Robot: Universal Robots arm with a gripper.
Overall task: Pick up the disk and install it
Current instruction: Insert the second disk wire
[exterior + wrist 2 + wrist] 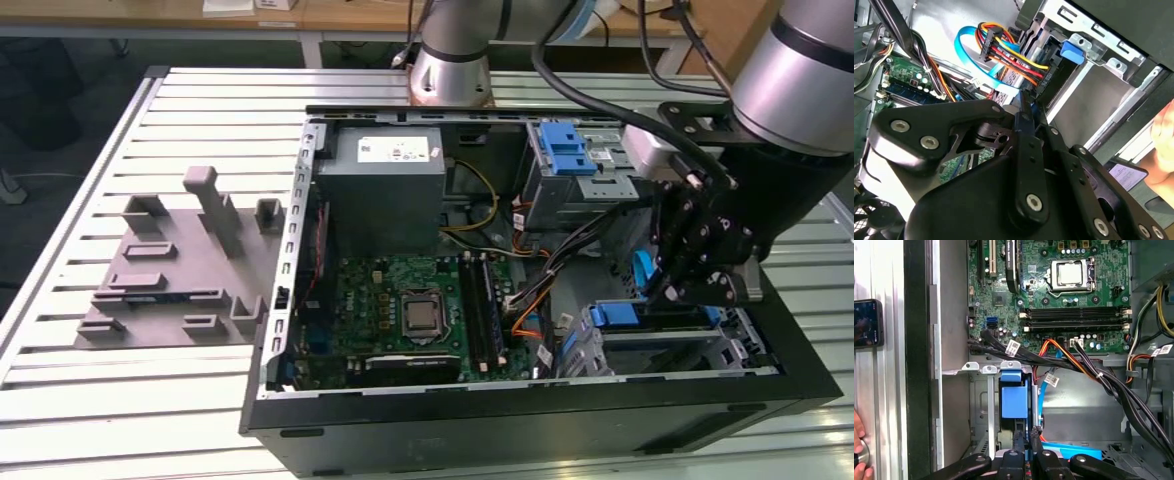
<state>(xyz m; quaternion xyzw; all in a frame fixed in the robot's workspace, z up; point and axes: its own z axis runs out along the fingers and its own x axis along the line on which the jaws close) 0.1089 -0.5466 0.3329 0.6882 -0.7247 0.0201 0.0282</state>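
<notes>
Hand [697,262] sits low inside the case [534,420], fingers pinched near-together on what looks like the disk's [1051,449] blue caddy edge in the drive cage [1014,400]; risk imo: thin grip slips or snags SATA/pwr cables [1004,50], disk jams askew.

Disk [1084,451] mostly hidden behind the hand [1026,440]
</notes>
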